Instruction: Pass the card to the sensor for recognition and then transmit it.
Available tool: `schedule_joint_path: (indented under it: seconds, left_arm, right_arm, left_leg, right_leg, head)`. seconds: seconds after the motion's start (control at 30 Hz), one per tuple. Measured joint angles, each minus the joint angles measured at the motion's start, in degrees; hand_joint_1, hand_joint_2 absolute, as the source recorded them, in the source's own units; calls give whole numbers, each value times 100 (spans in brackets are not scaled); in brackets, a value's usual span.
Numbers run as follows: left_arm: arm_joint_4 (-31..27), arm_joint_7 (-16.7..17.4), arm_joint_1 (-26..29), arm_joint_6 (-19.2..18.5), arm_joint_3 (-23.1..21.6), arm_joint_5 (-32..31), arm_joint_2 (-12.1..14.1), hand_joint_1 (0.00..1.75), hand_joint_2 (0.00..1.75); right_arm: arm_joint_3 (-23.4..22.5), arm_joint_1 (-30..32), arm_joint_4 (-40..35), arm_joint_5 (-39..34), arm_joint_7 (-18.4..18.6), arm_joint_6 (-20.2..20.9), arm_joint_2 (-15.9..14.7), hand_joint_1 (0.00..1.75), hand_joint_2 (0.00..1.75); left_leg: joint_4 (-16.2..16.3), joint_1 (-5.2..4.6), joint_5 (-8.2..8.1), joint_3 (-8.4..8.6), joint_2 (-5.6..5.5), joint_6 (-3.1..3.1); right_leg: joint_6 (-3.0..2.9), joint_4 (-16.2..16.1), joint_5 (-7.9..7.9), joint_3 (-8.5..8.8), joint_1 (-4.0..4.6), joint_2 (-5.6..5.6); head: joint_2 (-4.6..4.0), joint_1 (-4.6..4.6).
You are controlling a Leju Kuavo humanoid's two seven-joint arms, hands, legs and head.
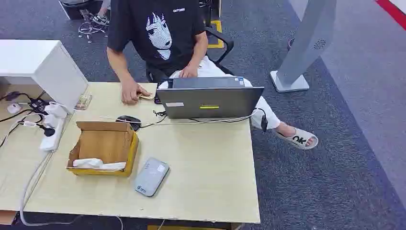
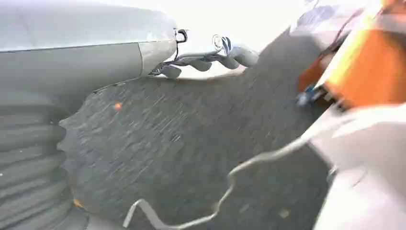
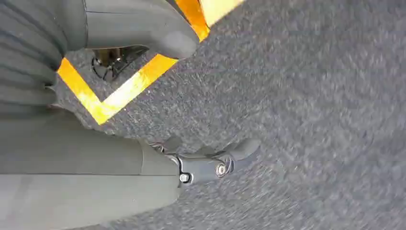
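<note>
A person's sandal (image 1: 299, 139), on the carpet to the right of the table, carries the letters "OK" in black across its white strap. The person's black T-shirt (image 1: 158, 26), at the far side of the table, has a small white word high on the chest (too small to read) above a white face graphic. The grey flat device (image 1: 151, 177) near the table's front edge bears a small mark that cannot be read
</note>
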Motion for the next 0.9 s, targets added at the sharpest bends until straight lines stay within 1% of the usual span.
schedule_joint_path:
  seconds: [0.07,0.17,0.33,0.43,0.53,0.63,0.7,0.8,0.9]
  left_arm:
    - [-319,116,20,50,153,-57,-66,0,175]
    - [-458,288,8,216,526,-87,-100,0,175]
    - [-626,454,-17,841,1313,-48,-201,0,175]
    - [-712,551,-52,1146,1624,-11,-227,0,175]
    - [-797,643,-70,1277,1790,142,-264,0,175]
    - [-1051,610,-82,1585,1951,304,-330,0,175]
    - [-1331,693,-82,1701,2035,420,-378,0,175]
    - [-1654,918,-81,1753,2137,457,-450,0,175]
    - [-1781,1030,-92,1762,2164,459,-503,0,175]
  right_arm:
    - [-103,30,0,-112,0,-33,-44,0,175]
    - [-255,61,4,-290,9,-79,-100,0,175]
    - [-542,149,26,-682,22,-195,-242,0,175]
    - [-664,178,39,-881,33,-278,-291,0,175]
    - [-723,194,50,-944,72,-328,-321,0,175]
    - [-833,207,57,-1067,160,-413,-363,0,175]
    - [-896,221,81,-1128,241,-446,-376,0,175]
    - [-975,234,114,-1176,337,-446,-378,0,175]
    - [-983,232,155,-1176,358,-439,-378,0,175]
  left_leg:
    - [0,0,0,-1,-1,0]
    - [0,0,0,1,0,0]
    - [0,0,-2,0,0,2]
    - [0,0,-3,-1,0,2]
    - [0,1,-3,0,0,2]
    - [0,1,-2,1,0,2]
    - [0,1,-2,2,0,2]
    - [0,0,-2,2,0,2]
    - [0,0,-2,2,0,2]
  right_leg:
    - [0,0,0,0,0,-1]
    - [0,0,0,0,0,1]
    - [0,-1,-1,-1,0,0]
    - [1,-1,-1,-2,0,0]
    - [1,-1,-1,-1,1,0]
    - [1,0,-1,1,1,-1]
    - [1,0,0,1,1,0]
    - [1,0,0,1,0,-1]
    - [1,0,0,2,0,-1]
  head:
    - [0,-4]
    - [0,-7]
    - [0,-4]
    - [0,-4]
    - [0,-4]
    - [0,-2]
    - [0,-2]
    - [0,-4]
    - [0,-4]
